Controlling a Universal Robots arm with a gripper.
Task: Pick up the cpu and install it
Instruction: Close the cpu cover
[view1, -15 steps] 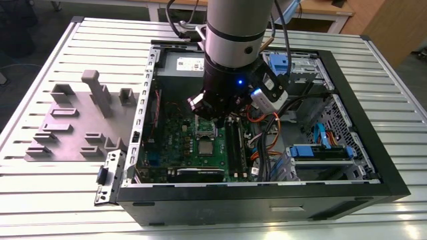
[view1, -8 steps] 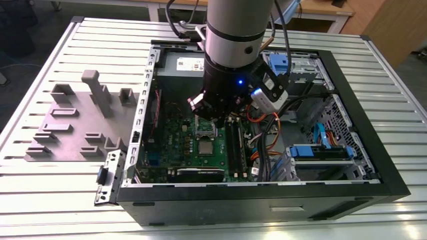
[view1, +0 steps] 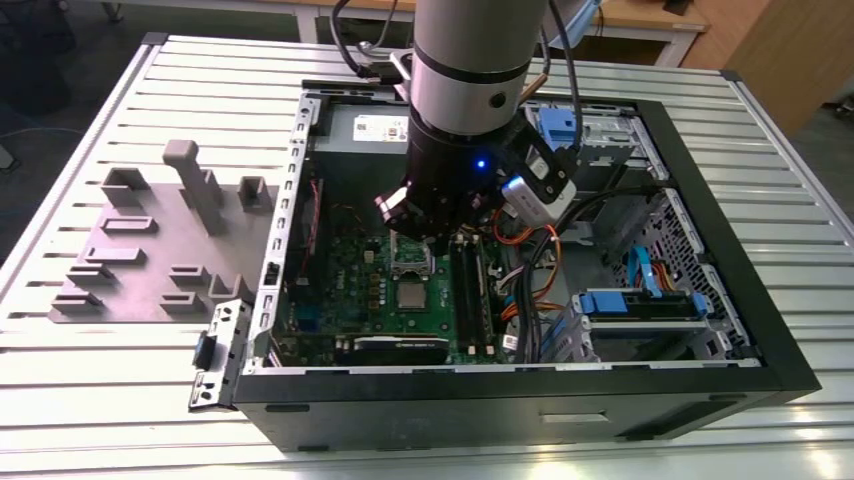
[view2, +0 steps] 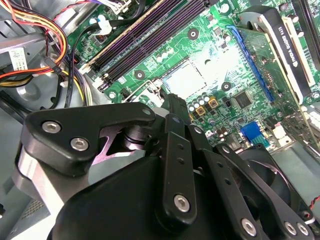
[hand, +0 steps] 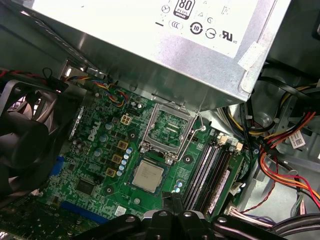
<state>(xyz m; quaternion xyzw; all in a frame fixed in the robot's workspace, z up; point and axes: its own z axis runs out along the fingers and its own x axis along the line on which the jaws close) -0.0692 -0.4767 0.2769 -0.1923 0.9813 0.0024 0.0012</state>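
The cpu (hand: 148, 176) is a small silver-grey square lying flat in its socket on the green motherboard (hand: 100, 165) inside the open computer case. It also shows in the exterior view as the cpu (view1: 411, 293) and, washed pale, in the second wrist view as the cpu (view2: 187, 77). The silver bracket frame (hand: 167, 131) is swung open just beyond it. My gripper (hand: 174, 201) hangs above the board beside the cpu, apart from it. Its black fingers (view2: 176, 105) are together and hold nothing. In the exterior view the gripper (view1: 424, 238) sits low in the case over the bracket.
Memory slots (hand: 207, 172) run beside the socket. Loose coloured cables (hand: 285, 150) lie further out. The power supply box (hand: 165, 45) overhangs the bracket, and a black fan (hand: 22, 145) stands on the opposite side. A grey block fixture (view1: 160, 245) sits at the exterior view's left, outside the case.
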